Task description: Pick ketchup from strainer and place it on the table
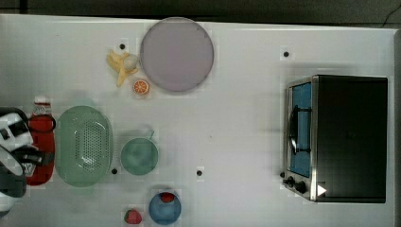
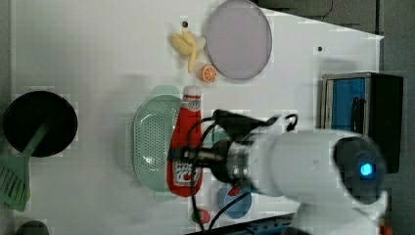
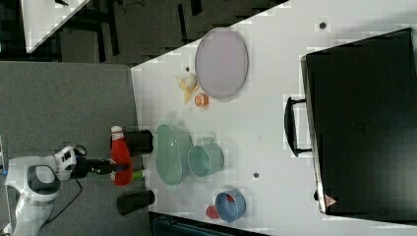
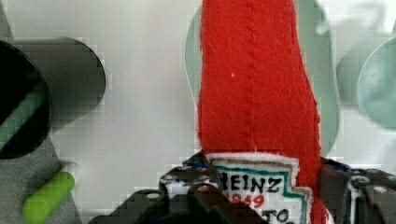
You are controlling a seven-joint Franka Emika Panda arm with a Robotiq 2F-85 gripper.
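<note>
The ketchup (image 1: 41, 135), a red soft bottle with a white cap and a white label, hangs in the air with my gripper (image 1: 35, 158) shut on its labelled lower half. In the wrist view a finger presses each side of the ketchup (image 4: 254, 84) at the label. The pale green strainer (image 1: 84, 145) holds nothing and sits on the white table (image 1: 236, 118). In the top view the bottle is just left of the strainer. In the left view the ketchup (image 2: 188, 132) overlaps the right rim of the strainer (image 2: 149, 147). In the right view the ketchup (image 3: 120, 155) hangs left of the strainer (image 3: 172, 155).
A round green cup (image 1: 139, 156) stands right of the strainer in the top view. A blue bowl (image 1: 165, 208) and a strawberry (image 1: 133, 216) lie below it. A grey plate (image 1: 176, 54), a banana (image 1: 120, 66), an orange slice (image 1: 140, 87) and a toaster oven (image 1: 340, 137) stand further off.
</note>
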